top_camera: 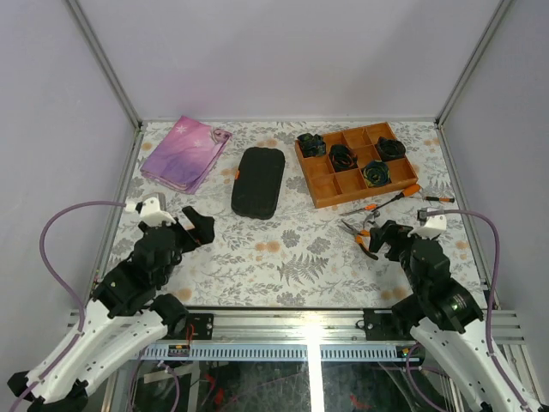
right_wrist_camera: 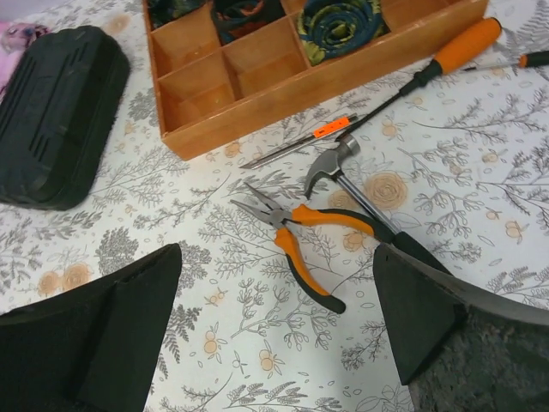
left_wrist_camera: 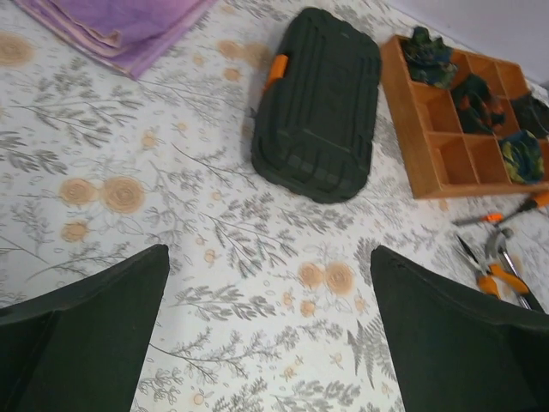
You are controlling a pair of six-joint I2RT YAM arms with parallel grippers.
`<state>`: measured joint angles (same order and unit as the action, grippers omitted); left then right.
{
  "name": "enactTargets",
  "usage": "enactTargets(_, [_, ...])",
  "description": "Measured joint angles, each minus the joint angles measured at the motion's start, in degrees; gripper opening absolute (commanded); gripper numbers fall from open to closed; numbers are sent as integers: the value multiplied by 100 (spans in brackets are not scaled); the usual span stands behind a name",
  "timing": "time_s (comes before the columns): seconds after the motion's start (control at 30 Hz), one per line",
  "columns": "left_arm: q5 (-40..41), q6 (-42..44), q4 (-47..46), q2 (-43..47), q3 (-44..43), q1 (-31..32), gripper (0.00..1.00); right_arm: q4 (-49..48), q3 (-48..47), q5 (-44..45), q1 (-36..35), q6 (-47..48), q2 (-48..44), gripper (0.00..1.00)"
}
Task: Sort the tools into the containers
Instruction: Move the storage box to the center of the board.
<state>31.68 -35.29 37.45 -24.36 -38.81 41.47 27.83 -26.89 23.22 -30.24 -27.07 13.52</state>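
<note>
Black-fingered left hand (top_camera: 199, 226) and right hand (top_camera: 382, 239): both spread fully wide, gripping nothing, high over the near part of the worktop (top_camera: 283, 257).

Right hand sits right at the tools. Pliers (right_wrist_camera: 296, 232) are nearest, just ahead of its fingers. Hammer (right_wrist_camera: 343, 172) is beside them, its handle running under the right finger. Past those, thin driver (right_wrist_camera: 300, 142) and orange-handled screwdriver (right_wrist_camera: 463, 45) lie close along the tray (top_camera: 326, 196) front wall. Small driver (right_wrist_camera: 533, 58) is further right.

Case (top_camera: 258, 182) is mid-worktop, left of the tray, well apart from the tools and more in line with the left hand. It's shut, orange tab on its side.

Tray has bundles (top_camera: 341, 157) in four compartments, no tools in it. Pouch (top_camera: 183, 153) is at the far left.

Progress: effectively zero. All five tools loose on the worktop, none in the case. Likely order: case gets opened first, probably by the left hand, then the right feeds tools across one at a time, pliers being the easiest first pick.
</note>
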Motion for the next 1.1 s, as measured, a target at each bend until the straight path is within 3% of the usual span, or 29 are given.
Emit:
enactTargets(0.47, [-960, 417, -13, -1071, -656, -2236, 100, 358, -745, -730, 1554, -382, 1480, 99])
enactTargets(0.73, [-1384, 474, -20, -1593, -796, -2787, 100, 260, -979, -1172, 1971, -597, 2968, 99])
enactTargets(1.1, [-2151, 586, -192, -2658, -1130, -2966, 100, 205, -1847, -1550, 2109, -376, 4684, 100])
